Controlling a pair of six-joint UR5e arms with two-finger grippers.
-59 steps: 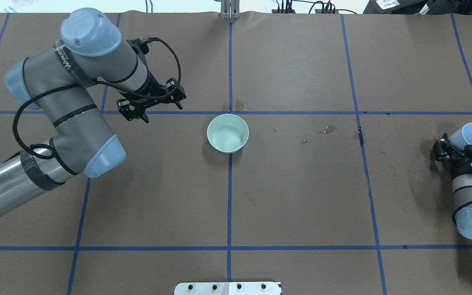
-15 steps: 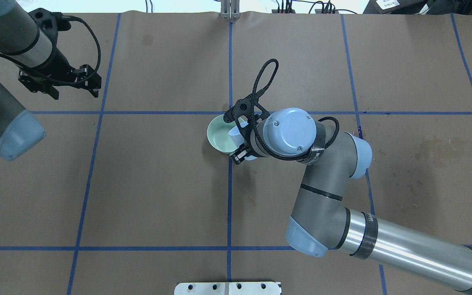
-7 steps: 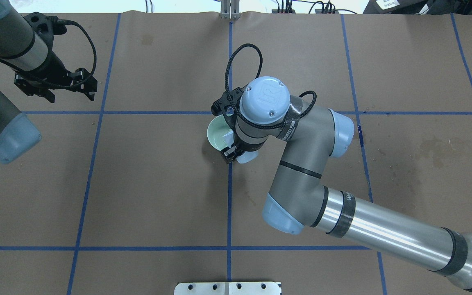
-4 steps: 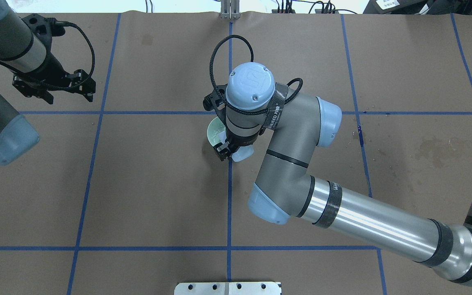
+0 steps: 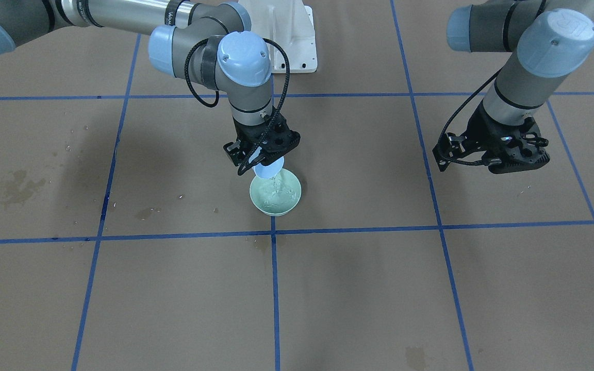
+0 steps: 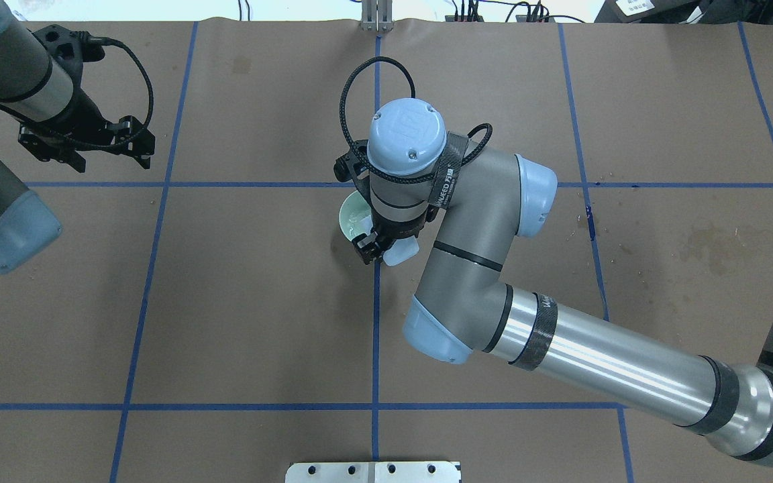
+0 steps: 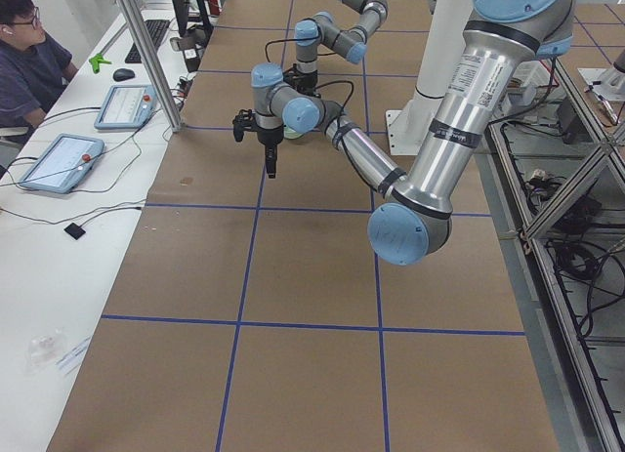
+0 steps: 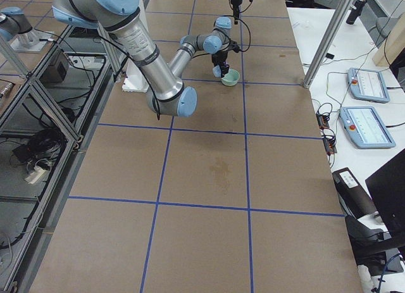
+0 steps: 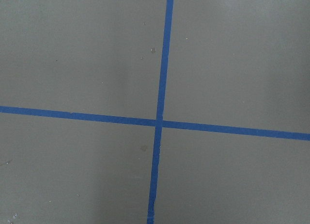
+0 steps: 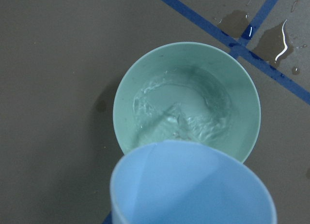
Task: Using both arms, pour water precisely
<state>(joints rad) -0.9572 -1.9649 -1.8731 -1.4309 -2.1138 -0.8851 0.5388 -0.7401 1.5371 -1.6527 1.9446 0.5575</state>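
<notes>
My right gripper (image 5: 262, 154) is shut on a light-blue cup (image 5: 268, 168) and holds it tipped over a mint-green bowl (image 5: 275, 210) near the table's centre. Water (image 10: 184, 115) runs from the cup's lip and ripples in the bowl (image 10: 130, 86); the cup (image 10: 193, 185) fills the lower part of the right wrist view. From overhead the right arm covers most of the bowl (image 6: 349, 218), with the cup's base (image 6: 401, 251) sticking out. My left gripper (image 6: 84, 149) hangs open and empty over bare table far to the left, apart from both. The left wrist view holds only tape lines.
Brown paper with blue tape lines covers the table. Wet patches lie beyond the bowl (image 10: 278, 40) and toward the right end (image 5: 8, 188). The white pedestal (image 5: 292, 41) stands at the near edge. A person (image 7: 29, 61) sits at a side desk with tablets.
The right arm carried the cup from the table's far right to the bowl and tipped it; water now ripples in the bowl. The left arm drew back to the far left.
</notes>
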